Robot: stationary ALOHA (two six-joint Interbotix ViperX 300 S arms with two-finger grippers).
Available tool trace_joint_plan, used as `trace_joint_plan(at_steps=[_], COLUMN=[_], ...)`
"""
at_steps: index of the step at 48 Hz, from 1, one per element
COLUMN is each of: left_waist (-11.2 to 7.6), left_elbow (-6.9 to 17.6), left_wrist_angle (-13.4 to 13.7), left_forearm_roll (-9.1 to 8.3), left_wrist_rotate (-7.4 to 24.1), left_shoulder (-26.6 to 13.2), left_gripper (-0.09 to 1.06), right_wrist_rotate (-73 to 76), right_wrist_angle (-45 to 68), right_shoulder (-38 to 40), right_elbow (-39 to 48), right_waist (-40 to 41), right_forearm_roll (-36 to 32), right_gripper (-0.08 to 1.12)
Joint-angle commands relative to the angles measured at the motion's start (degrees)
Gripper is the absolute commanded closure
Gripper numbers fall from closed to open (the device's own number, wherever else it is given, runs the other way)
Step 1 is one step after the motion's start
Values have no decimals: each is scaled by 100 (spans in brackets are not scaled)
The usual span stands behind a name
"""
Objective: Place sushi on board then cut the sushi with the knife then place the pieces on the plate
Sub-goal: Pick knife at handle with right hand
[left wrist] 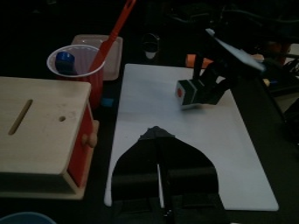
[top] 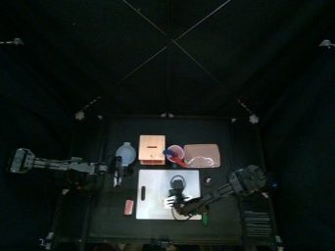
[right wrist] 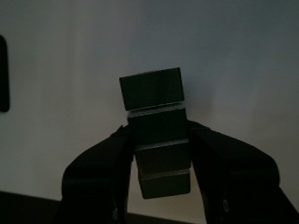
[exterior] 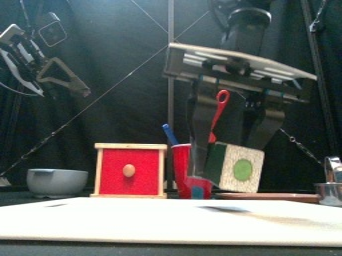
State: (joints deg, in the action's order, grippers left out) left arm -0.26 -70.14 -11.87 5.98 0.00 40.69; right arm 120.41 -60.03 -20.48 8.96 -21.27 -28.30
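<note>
From above, the right arm (top: 244,180) comes in over the right edge of the surface (top: 112,221). The right fingers (top: 185,203) are over the front right part of the white board (top: 160,186). The left fingers (top: 118,175) hang just off the board's left edge. Behind the board, from left to right, stand a blue-grey bowl (top: 125,152), a wooden box (top: 152,147), a red cup (top: 174,153) and the pink tray (top: 201,155).

From the front edge, the right fingers come down from above and clamp the sushi roll (exterior: 238,166), whose green end face is turned toward the front. The roll is close over the board; whether it touches cannot be told. Behind it, the cup holds a blue knife (exterior: 168,134) and a red knife (exterior: 218,108), both upright. The box's red drawer front is just beside the cup.

In the left wrist view, the left fingers are pressed together on nothing, with the board lying beyond them.

In the right wrist view, the roll sits squeezed between the two fingers. Its end block sticks out past the tips, over the white of the board.
</note>
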Motion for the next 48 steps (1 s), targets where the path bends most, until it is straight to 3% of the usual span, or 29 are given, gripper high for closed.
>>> trace_joint_plan(at_steps=[1,11,25,48], left_waist=[-35,-44,-44,-44], left_elbow=[53,26,-26,-26], left_wrist_angle=[-53,-53,-53,-53], left_forearm_roll=[167,211,202,202], left_wrist_rotate=[9,18,26,35], left_shoulder=[-9,-9,-9,-9], left_gripper=[98,98,98,98], right_wrist_rotate=[18,-123,-132,-149], right_wrist_angle=[-35,202,703,721], right_shoulder=[158,193,185,290], right_elbow=[-62,-9,185,185], right_waist=[149,466,527,422], right_forearm_roll=[-62,-308,-149,-53], right_gripper=[47,37,24,22])
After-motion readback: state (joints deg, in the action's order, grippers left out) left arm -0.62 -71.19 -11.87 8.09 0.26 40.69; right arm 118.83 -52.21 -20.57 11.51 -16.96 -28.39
